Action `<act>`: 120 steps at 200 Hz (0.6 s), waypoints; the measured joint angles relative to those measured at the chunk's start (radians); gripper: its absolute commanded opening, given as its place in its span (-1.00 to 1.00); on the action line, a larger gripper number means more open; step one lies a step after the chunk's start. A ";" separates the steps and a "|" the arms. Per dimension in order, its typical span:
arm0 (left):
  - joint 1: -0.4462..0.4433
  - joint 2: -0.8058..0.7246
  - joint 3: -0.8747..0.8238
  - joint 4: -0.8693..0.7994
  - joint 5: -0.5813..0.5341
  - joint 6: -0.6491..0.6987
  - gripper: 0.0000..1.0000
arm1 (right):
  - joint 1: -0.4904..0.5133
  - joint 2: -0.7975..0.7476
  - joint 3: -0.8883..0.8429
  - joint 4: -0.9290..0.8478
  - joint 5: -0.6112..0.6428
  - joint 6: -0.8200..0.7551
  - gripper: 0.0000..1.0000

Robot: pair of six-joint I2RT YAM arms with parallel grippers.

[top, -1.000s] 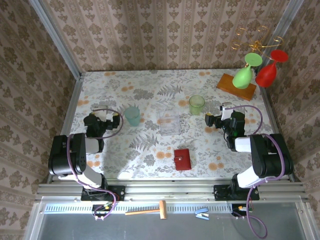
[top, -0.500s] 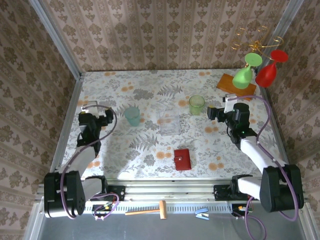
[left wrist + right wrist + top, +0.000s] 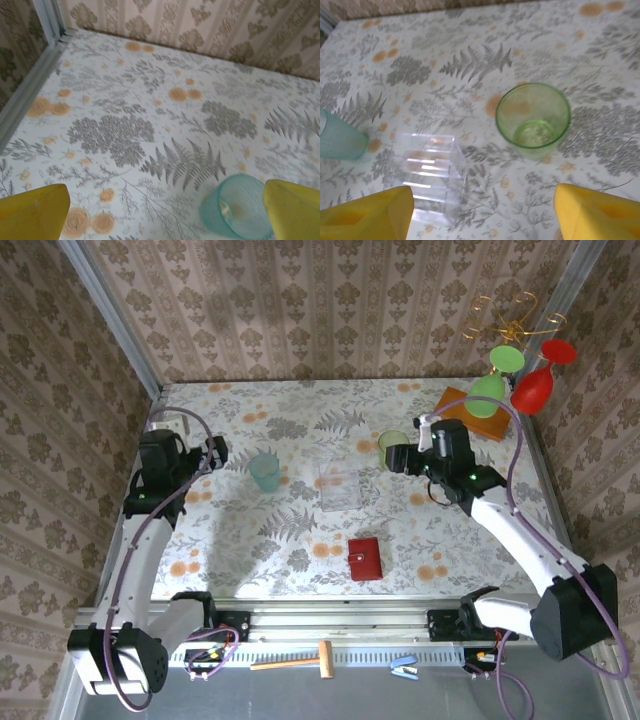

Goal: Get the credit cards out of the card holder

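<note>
Change over the last second: both arms have mainly lifted, from poses already reaching out over the table (image 3: 300, 405). The left gripper (image 3: 219, 451) now hangs left of the teal cup (image 3: 265, 472). The right gripper (image 3: 393, 458) sits just beside the green cup (image 3: 393, 448). Nothing on the table has shifted.

Pincers: in each wrist view we see the yellow fingertips (image 3: 33, 210) at opposite lower corners of the frame, so both stand wide and hold nothing.

Meaning for the task: we read this as a start-up or approach move only. No contact has been made, and both grippers are well apart from the target, on its far side.

Task object: the card holder (image 3: 365, 559) lies flat near the front edge, right of centre and nearer than the clear plastic box (image 3: 338, 485). It is red, rectangular and folded shut, with a small pale fastening on its left edge. We judge the credit cards to be inside it, so extraction has not begun. Opening the flap likely comes first.
</note>
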 measured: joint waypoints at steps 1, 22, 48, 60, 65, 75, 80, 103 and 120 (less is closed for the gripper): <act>0.000 0.001 0.003 -0.005 0.002 0.000 1.00 | 0.002 0.003 0.003 -0.003 0.000 0.002 0.44; 0.000 0.040 0.061 -0.090 0.048 0.024 1.00 | 0.040 0.081 0.068 -0.064 0.000 0.041 0.30; 0.000 0.082 0.074 -0.135 0.081 0.048 1.00 | 0.079 0.188 0.138 -0.116 0.000 0.071 0.17; 0.000 0.095 0.069 -0.136 0.092 0.049 1.00 | 0.099 0.238 0.166 -0.130 0.007 0.085 0.15; 0.000 0.099 0.065 -0.136 0.096 0.049 1.00 | 0.107 0.259 0.179 -0.139 0.011 0.095 0.14; 0.001 0.103 0.060 -0.140 0.106 0.049 1.00 | 0.121 0.296 0.200 -0.150 0.016 0.106 0.14; 0.001 0.104 0.059 -0.143 0.109 0.049 1.00 | 0.127 0.315 0.208 -0.154 0.019 0.115 0.13; 0.009 0.104 0.046 -0.145 0.119 0.049 1.00 | 0.143 0.381 0.238 -0.168 0.031 0.142 0.02; 0.021 0.103 0.032 -0.148 0.122 0.049 1.00 | 0.145 0.442 0.284 -0.184 0.036 0.156 -0.09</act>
